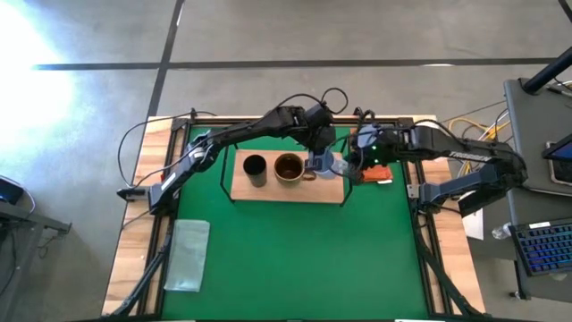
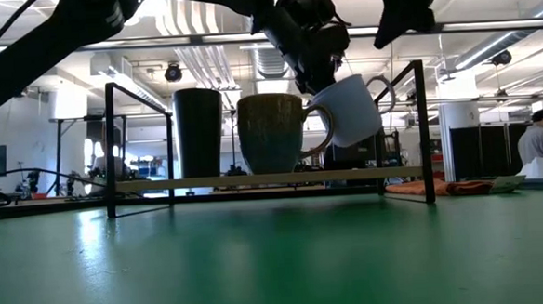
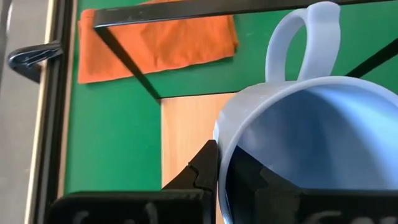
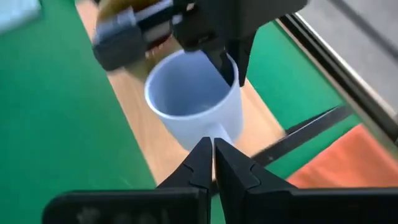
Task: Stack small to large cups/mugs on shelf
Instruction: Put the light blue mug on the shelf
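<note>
Green worktop [image 1: 295, 250], industrial room behind. Shelf [image 1: 332, 192] carries black cup [image 1: 254, 167] and brown-gold mug [image 1: 289, 167]. Left pincer [image 3: 219, 168] clamped on rim of pale blue-grey mug [image 2: 348, 109], held tilted above the shelf's end, close beside the brown-gold mug. Orange cloth [image 3: 155, 43] beyond it. Right pincer [image 4: 213, 152] together, just beside the mug's handle side. Translucent cloth [image 1: 188, 255] well apart.
</note>
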Robot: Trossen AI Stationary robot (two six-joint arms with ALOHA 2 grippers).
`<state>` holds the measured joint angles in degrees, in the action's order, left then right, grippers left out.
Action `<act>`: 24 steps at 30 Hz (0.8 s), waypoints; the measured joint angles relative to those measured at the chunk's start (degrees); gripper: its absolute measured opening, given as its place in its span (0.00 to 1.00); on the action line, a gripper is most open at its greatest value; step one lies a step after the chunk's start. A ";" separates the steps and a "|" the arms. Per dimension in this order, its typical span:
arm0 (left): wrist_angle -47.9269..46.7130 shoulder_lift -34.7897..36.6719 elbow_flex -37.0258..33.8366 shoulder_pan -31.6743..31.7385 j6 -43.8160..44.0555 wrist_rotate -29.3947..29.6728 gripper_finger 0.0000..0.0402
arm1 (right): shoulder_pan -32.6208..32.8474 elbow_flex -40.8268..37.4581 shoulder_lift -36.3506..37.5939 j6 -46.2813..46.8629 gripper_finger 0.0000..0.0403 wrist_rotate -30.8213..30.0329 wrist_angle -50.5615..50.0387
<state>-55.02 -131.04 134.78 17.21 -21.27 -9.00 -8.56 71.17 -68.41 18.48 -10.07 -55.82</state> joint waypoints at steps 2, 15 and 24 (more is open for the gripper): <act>-0.05 0.00 0.00 0.00 0.06 -1.04 0.00 | 0.00 -0.03 -0.36 -4.80 0.02 0.00 -0.71; -0.46 0.07 0.12 0.85 1.40 -1.19 0.00 | -1.88 0.10 -4.44 -9.82 0.15 0.02 -0.92; -0.94 0.39 0.15 1.26 1.39 -0.85 0.00 | -1.97 0.37 -7.11 -14.00 0.29 -0.25 -0.90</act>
<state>-55.96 -130.65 134.93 18.47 -19.88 -9.85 -10.52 71.54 -75.52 4.48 -10.32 -56.72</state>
